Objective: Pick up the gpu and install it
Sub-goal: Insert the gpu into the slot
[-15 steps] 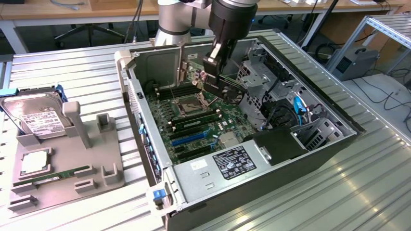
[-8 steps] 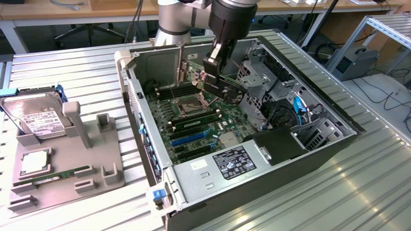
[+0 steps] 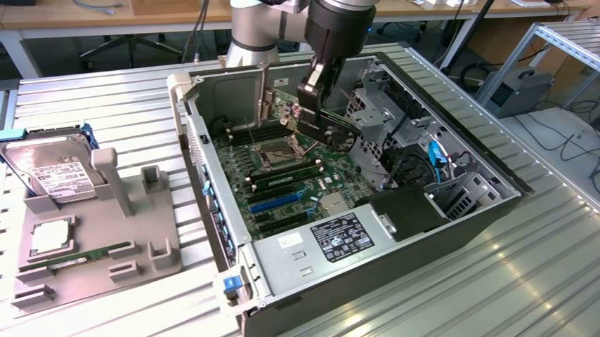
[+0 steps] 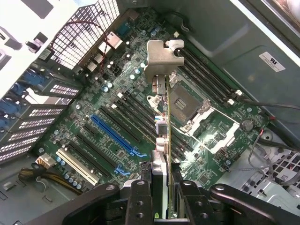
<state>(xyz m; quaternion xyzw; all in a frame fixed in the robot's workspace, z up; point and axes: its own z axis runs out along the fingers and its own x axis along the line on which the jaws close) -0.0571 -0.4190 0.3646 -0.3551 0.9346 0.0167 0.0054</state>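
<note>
Claw (image 3: 314,116) grips the gpu (image 3: 328,132) inside the open case (image 3: 450,232).

In the exterior view the claw hangs at about 12 o'clock of the case, closed on the gpu, which is on edge above the motherboard (image 3: 281,182) near the CPU socket (image 3: 274,149). In the wrist view the card runs edge-on from between the fingers (image 4: 140,197) out to its silver bracket (image 4: 161,58), with the blue slot (image 4: 112,133) beside it and apart. On the bench (image 3: 122,105), at 9 o'clock of the case, a grey tray (image 3: 94,232) carries a hard drive (image 3: 52,172) and a RAM stick (image 3: 80,256).
</note>
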